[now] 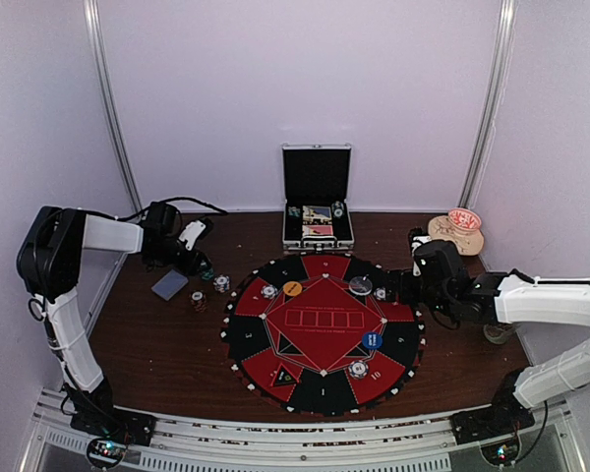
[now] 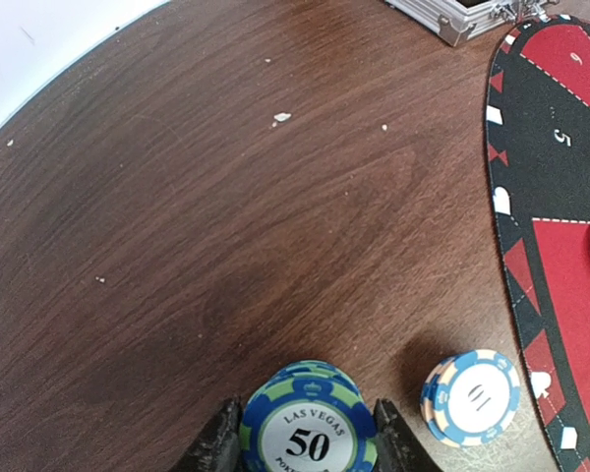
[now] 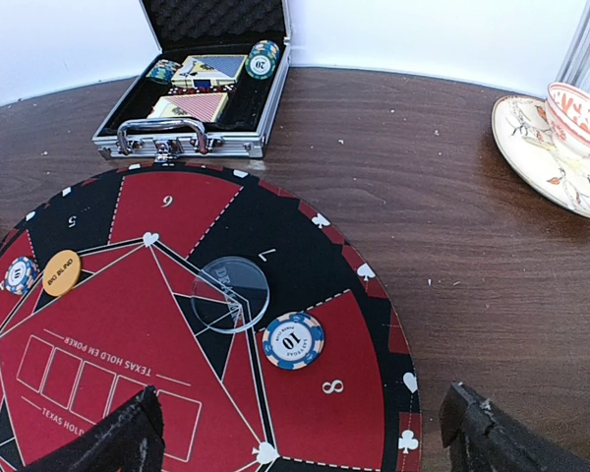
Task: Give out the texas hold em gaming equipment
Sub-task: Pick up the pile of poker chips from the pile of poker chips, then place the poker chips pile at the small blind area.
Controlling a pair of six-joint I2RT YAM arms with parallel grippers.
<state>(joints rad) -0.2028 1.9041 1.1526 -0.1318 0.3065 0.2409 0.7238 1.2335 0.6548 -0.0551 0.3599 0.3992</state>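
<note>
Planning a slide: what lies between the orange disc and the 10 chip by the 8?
A clear disc sits between the orange disc and 10 chip, in the right wrist view.

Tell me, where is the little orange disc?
In the top view, the orange disc lies on the far-left part of the round mat, right beside a blue-and-white chip.

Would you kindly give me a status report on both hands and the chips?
Left hand shut on the 50 chip, beside the mat. Right hand open, empty, over the mat. Nothing blocking.
</note>
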